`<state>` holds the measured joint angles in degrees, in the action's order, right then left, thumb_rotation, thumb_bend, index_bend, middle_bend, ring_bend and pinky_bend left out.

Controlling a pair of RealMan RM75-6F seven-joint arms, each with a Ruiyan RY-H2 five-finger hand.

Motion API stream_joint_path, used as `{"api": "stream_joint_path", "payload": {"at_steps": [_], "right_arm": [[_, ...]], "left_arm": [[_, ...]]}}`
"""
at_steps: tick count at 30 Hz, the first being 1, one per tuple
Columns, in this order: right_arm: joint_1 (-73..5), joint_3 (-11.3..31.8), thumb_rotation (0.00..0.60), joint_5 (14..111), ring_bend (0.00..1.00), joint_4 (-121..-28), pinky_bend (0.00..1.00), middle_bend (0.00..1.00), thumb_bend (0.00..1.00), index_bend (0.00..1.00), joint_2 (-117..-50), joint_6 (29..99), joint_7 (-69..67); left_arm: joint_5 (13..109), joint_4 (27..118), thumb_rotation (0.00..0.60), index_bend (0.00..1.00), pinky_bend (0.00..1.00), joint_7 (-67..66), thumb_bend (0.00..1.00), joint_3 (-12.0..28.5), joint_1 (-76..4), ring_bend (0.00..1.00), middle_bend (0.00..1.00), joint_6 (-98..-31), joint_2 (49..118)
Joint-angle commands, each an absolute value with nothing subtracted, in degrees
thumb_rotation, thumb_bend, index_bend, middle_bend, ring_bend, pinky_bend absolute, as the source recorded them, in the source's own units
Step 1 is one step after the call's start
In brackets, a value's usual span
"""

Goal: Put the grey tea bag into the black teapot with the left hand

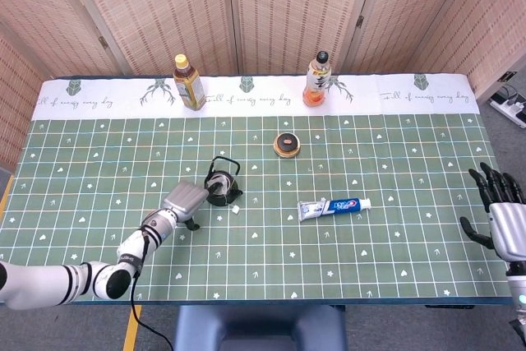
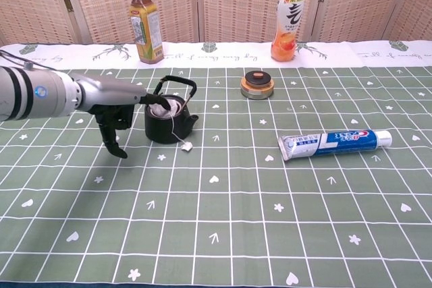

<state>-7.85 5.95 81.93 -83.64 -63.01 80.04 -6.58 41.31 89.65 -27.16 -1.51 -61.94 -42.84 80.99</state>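
Observation:
The black teapot stands left of the table's middle, its handle up. The grey tea bag lies inside it, and the string runs over the rim to a small white tag on the cloth. My left hand is just left of the pot, holding nothing. One finger reaches toward the rim while the others hang down to the cloth. At the table's right edge my right hand hovers with fingers spread, seen only in the head view.
A toothpaste tube lies right of the pot. A round brown tin sits behind it. Two bottles, a yellow-capped one and an orange one, stand at the far edge. A folding screen closes the back.

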Motion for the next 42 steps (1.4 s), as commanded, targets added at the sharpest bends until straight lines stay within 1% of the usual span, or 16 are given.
{"api": "stream_joint_path", "payload": {"at_steps": [1,12,17,21,26,28,32,35,37,38,40,41,42], "right_arm": [[-7.91,6.01,0.6,81.82,0.0,-83.58,0.0,0.0,0.37,0.0,-63.07,79.9,-6.51],[-8.02,5.9,0.6,81.9,0.0,-83.59,0.0,0.0,0.36,0.0,-63.11,79.57,-6.36],[-8.01,5.93,0.6,81.91,0.0,-83.53,0.0,0.0,0.36,0.0,-63.08,79.62,-6.49],[-7.72,5.99,0.6,82.13,0.0,-83.78,0.0,0.0,0.36,0.0,-62.97,80.41,-6.51],[-7.25,5.78,0.6,82.96,0.0,-84.25,0.0,0.0,0.36,0.0,-62.74,81.57,-6.66],[-7.1,5.54,0.6,83.52,0.0,-84.37,0.0,0.0,0.37,0.0,-62.6,81.9,-6.9],[-7.02,5.16,0.6,84.4,0.0,-84.49,0.0,0.0,0.36,0.0,-62.33,82.14,-7.36],[-6.93,4.89,0.6,85.06,0.0,-84.71,0.0,0.0,0.36,0.0,-62.15,82.42,-7.52],[-6.85,4.77,0.6,85.46,0.0,-84.92,0.0,0.0,0.36,0.0,-62.05,82.74,-7.49],[-6.77,4.67,0.6,85.69,0.0,-85.08,0.0,0.0,0.36,0.0,-62.0,82.92,-7.45],[-6.66,4.46,0.6,85.97,0.0,-85.32,0.0,0.0,0.36,0.0,-61.93,83.06,-7.31],[-6.62,4.35,0.6,86.13,0.0,-85.5,0.0,0.0,0.37,0.0,-61.91,83.11,-7.17],[-6.61,4.27,0.6,86.29,0.0,-85.66,0.0,0.0,0.36,0.0,-61.92,83.16,-7.06]], "left_arm": [[42.15,88.76,0.6,0.0,1.0,-26.77,0.23,-1.81,-61.6,1.0,1.0,-42.16,81.79],[44.76,86.43,0.6,0.0,1.0,-25.17,0.23,-0.95,-60.89,1.0,1.0,-41.49,83.86],[46.16,86.27,0.6,0.0,1.0,-25.11,0.23,-0.47,-60.15,1.0,1.0,-43.25,83.6],[46.94,88.71,0.6,0.0,1.0,-25.04,0.23,-0.08,-59.38,1.0,1.0,-44.81,81.83],[48.59,95.55,0.6,0.0,1.0,-26.43,0.23,-0.49,-57.52,1.0,1.0,-49.24,76.67],[50.02,99.11,0.6,0.0,1.0,-25.85,0.23,-0.62,-55.74,1.0,1.0,-52.09,73.59],[56.77,103.39,0.6,0.0,1.0,-18.64,0.23,-0.09,-49.24,1.0,1.0,-60.46,68.3],[64.77,103.22,0.6,0.0,1.0,-9.21,0.23,0.54,-42.78,1.0,1.0,-68.95,64.71],[68.03,102.43,0.6,0.0,1.0,-5.59,0.23,0.35,-39.81,1.0,1.0,-72.51,62.08],[69.21,101.85,0.6,0.0,1.0,-5.55,0.23,0.11,-37.94,1.0,1.0,-75.08,59.61],[70.29,101.09,0.6,0.0,1.0,-4.72,0.23,1.02,-34.45,1.0,1.0,-81.35,57.08],[70.85,100.7,0.6,0.0,1.0,-1.56,0.23,1.88,-31.75,1.0,1.0,-85.54,56.51],[71.45,100.4,0.6,0.0,1.0,1.33,0.23,1.97,-29.83,1.0,1.0,-87.58,56.22]]}}
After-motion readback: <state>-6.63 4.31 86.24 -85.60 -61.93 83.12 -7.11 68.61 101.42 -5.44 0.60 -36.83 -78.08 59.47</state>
